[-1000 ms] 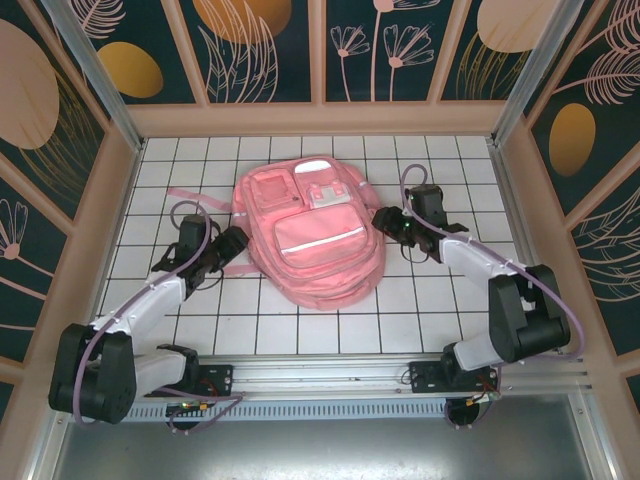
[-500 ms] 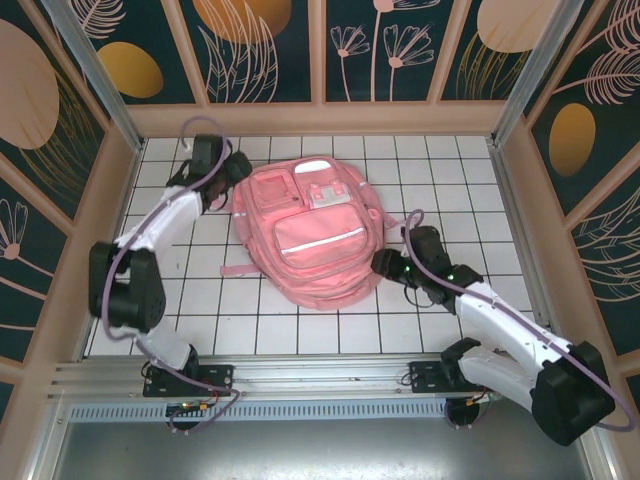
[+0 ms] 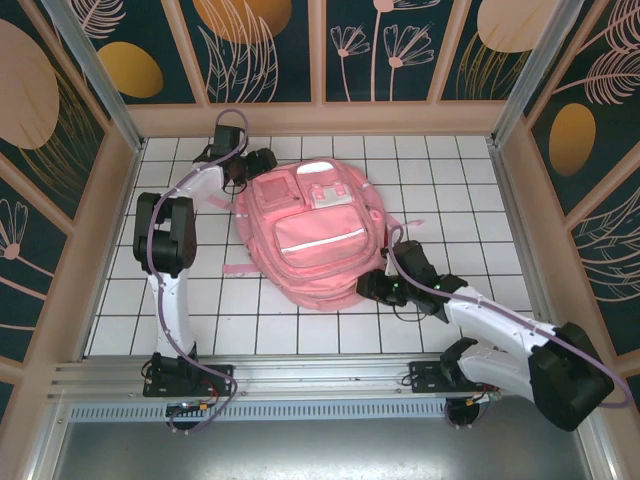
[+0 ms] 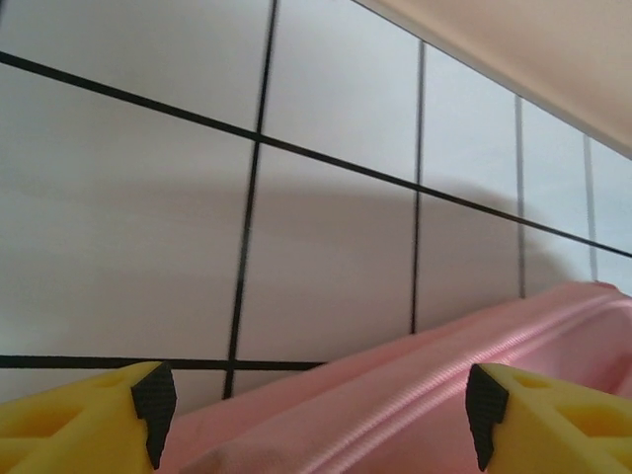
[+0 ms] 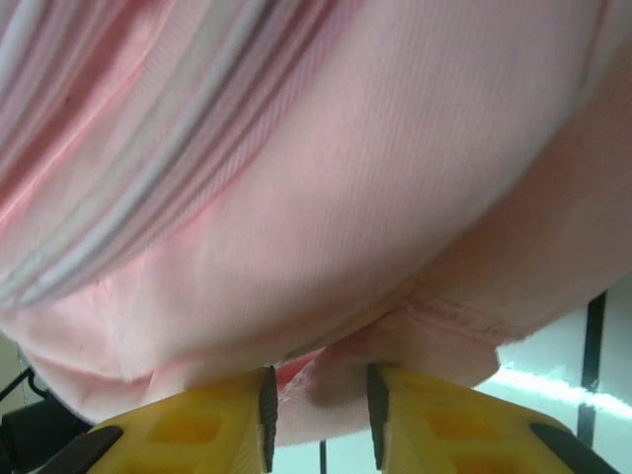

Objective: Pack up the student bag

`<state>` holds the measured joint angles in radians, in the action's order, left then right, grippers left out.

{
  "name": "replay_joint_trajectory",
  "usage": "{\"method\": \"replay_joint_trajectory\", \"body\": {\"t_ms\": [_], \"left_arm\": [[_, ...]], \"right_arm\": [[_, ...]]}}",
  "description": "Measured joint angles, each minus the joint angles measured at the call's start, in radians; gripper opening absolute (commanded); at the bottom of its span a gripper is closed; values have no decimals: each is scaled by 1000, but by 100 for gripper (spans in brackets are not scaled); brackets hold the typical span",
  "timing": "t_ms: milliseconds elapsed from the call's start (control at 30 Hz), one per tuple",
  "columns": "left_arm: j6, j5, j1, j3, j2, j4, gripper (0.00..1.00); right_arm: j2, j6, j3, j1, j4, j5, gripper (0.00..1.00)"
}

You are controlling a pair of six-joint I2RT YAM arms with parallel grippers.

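The student bag (image 3: 310,235), a large pink backpack with pale reflective strips, lies flat in the middle of the tiled table (image 3: 460,170). My left gripper (image 3: 262,160) is at the bag's far left corner. In the left wrist view it (image 4: 318,420) stands wide open, and a pink ribbed edge of the bag (image 4: 444,375) runs between the fingertips without being pinched. My right gripper (image 3: 372,287) is at the bag's near right edge. In the right wrist view it (image 5: 318,415) is part open at the bag's pink fabric (image 5: 326,197), not yet closed on it.
A loose pink strap (image 3: 238,270) lies on the tiles left of the bag, and another strap (image 3: 395,222) sticks out on its right. Wooden walls (image 3: 520,190) box in the table on three sides. The aluminium rail (image 3: 330,375) runs along the near edge.
The left arm swung from the bag's left side up to its far left corner. The right gripper travelled down the bag's right side to its near right edge but has not closed on fabric yet.
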<state>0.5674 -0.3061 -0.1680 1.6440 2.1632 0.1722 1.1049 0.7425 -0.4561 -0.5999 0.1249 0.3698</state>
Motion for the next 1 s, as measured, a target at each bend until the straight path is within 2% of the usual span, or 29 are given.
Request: {"method": "replay_joint_trajectory", "body": {"t_ms": [133, 233, 400, 533, 633, 733, 800, 933, 1000], "left_arm": [[12, -32, 16, -143, -95, -60, 78], [35, -32, 42, -260, -176, -114, 78], [108, -10, 97, -496, -352, -200, 78], [160, 38, 76, -658, -539, -159, 79], [176, 81, 48, -726, -670, -113, 79], [180, 101, 39, -746, -761, -82, 80], [186, 102, 39, -758, -802, -82, 80], [199, 78, 28, -812, -858, -82, 80], [205, 68, 10, -840, -876, -81, 81]], "right_arm": [[135, -36, -83, 100, -4, 32, 41], [267, -93, -209, 152, 49, 24, 43], [459, -174, -443, 229, 98, -85, 47], [457, -211, -518, 259, 87, -248, 55], [393, -238, -513, 251, 78, -307, 56], [268, -262, -441, 212, 37, -344, 54], [146, -285, -340, 143, -19, -370, 54], [-117, -349, -55, -111, -208, -369, 54], [-175, -352, 52, -218, -289, -351, 54]]}}
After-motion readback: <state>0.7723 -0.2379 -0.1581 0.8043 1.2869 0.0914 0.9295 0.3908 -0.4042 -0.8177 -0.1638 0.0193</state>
